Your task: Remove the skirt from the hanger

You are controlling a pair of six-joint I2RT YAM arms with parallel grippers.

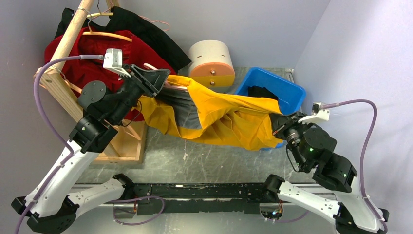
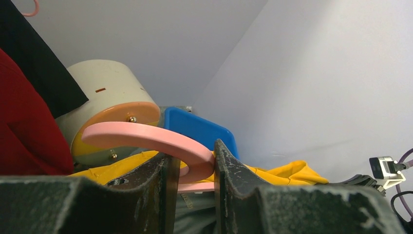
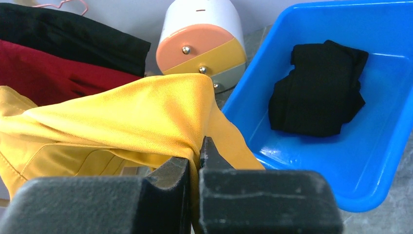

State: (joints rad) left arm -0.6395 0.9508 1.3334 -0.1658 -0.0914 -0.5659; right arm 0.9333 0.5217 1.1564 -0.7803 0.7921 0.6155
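The yellow skirt (image 1: 229, 117) with grey lining hangs stretched in the air between my two grippers, above the table's middle. My left gripper (image 1: 158, 78) is shut on the pink hanger (image 2: 160, 141), pinching its curved hook where it meets the bar; the skirt's waist still sits on that hanger below the fingers. My right gripper (image 1: 278, 124) is shut on a fold of the skirt (image 3: 141, 112) at its right end, just in front of the blue bin. In the left wrist view the skirt (image 2: 287, 173) shows behind the fingers.
A wooden clothes rack (image 1: 68, 44) at the left carries red (image 1: 73, 53) and black (image 1: 141, 27) garments on other hangers. A blue bin (image 1: 275, 85) holding a black cloth (image 3: 316, 87) stands at the right. A white-and-orange round drawer box (image 1: 212, 61) stands at the back.
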